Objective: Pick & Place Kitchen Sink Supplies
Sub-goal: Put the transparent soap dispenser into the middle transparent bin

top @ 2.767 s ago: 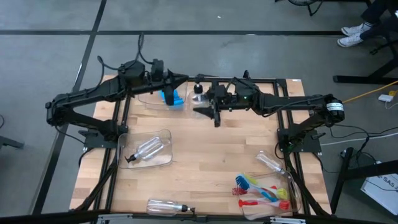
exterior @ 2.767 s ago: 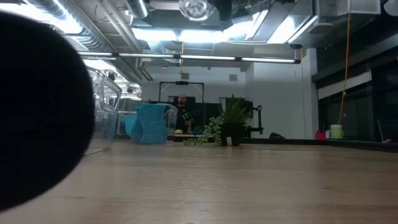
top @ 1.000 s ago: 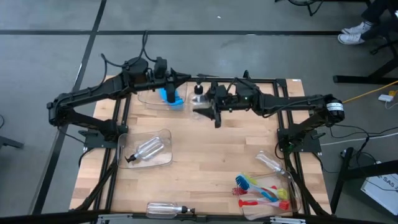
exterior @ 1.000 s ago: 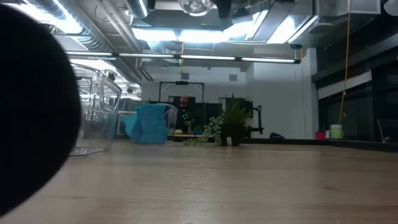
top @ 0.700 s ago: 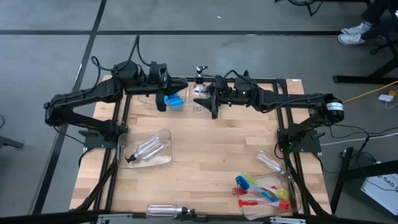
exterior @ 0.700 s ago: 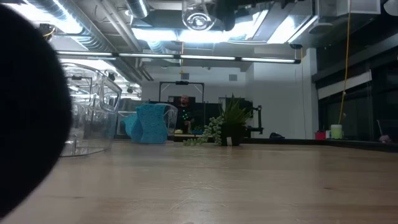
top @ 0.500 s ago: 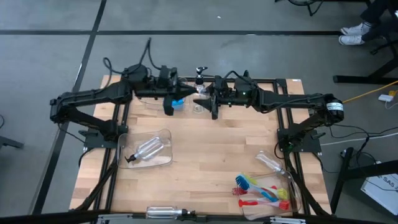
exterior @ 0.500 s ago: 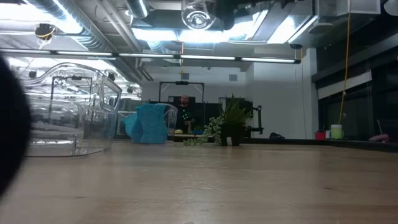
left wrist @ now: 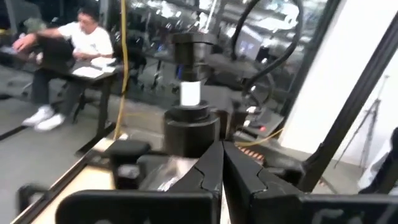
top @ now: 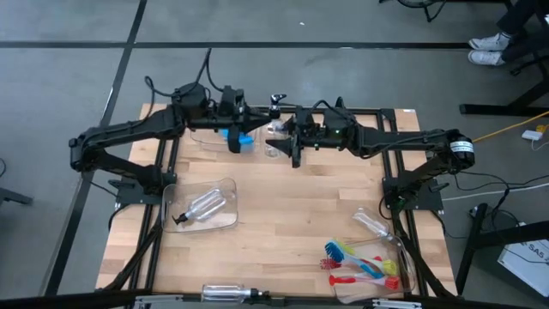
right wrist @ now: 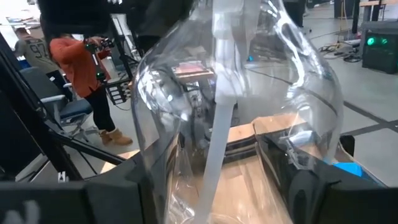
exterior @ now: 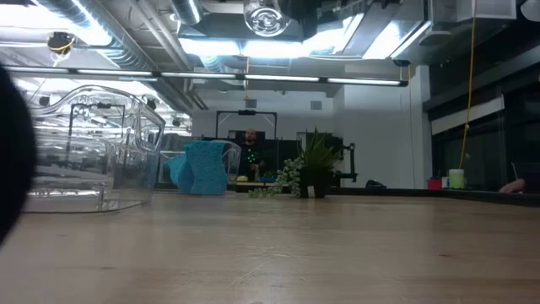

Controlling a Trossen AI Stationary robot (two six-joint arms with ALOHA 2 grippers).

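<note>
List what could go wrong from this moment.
1. The right gripper holds a clear pump bottle in the air; smooth plastic might slip and drop.
2. The left gripper, shut and empty, sits close beside it above the blue sponge, so the arms could collide.
</note>
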